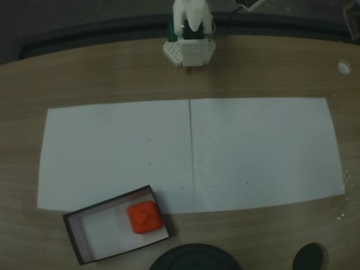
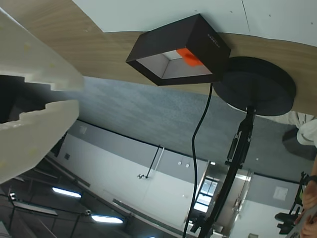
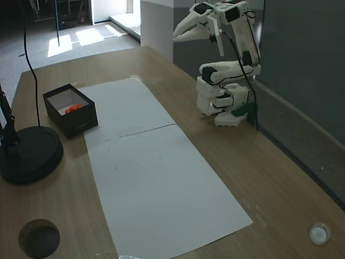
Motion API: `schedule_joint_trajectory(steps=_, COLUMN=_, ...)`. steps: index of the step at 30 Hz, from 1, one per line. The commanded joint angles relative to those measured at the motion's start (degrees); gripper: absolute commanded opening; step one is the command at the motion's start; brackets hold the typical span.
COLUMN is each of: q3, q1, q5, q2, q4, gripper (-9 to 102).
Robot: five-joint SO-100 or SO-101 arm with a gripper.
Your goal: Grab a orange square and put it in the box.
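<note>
Orange square point(image 1: 144, 217): sitting inside the box, on the white floor, toward the right end as a fixed view from above shows it; creased face up. In the other fixed view point(image 3: 74, 108) it is showing as an orange patch just above the near wall.
Box point(image 1: 76, 239): lying at the lower left of the paper sheets point(image 1: 112, 152), one corner overlapping the paper edge, tilted against the sheet's sides.
Gripper point(image 3: 178, 35): folded up over the arm base point(image 3: 223, 102), well apart from the box, fingers pointing roughly toward the box side of the table.
Jaw state: in the wrist view the two white fingers point(image 2: 34, 64) are standing slightly parted, a narrow gap between them, pinching nothing.
Key relation: the cube is lying across the paper from the gripper, diagonally off the base, already within the black walls.
Judgement: the task looks complete; no further reach seems called for.
Other items: round black stand base point(image 3: 27, 154) just beside the box; table hole point(image 3: 39, 238) near the front edge.
</note>
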Motion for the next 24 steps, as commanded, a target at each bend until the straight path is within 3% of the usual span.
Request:
schedule_joint_trajectory(steps=1, q3=2.37, q1=-0.35, q5=-0.18, q2=3.87, q4=-1.14, gripper=0)
schedule_joint_trajectory(steps=16, q3=12.66, q1=-0.26, q5=0.26, q2=16.35, q4=-1.85, gripper=0)
schedule_joint_trajectory(steps=24, q3=32.43, q1=-0.26, q5=0.44, q2=16.26, q4=-15.12, gripper=0)
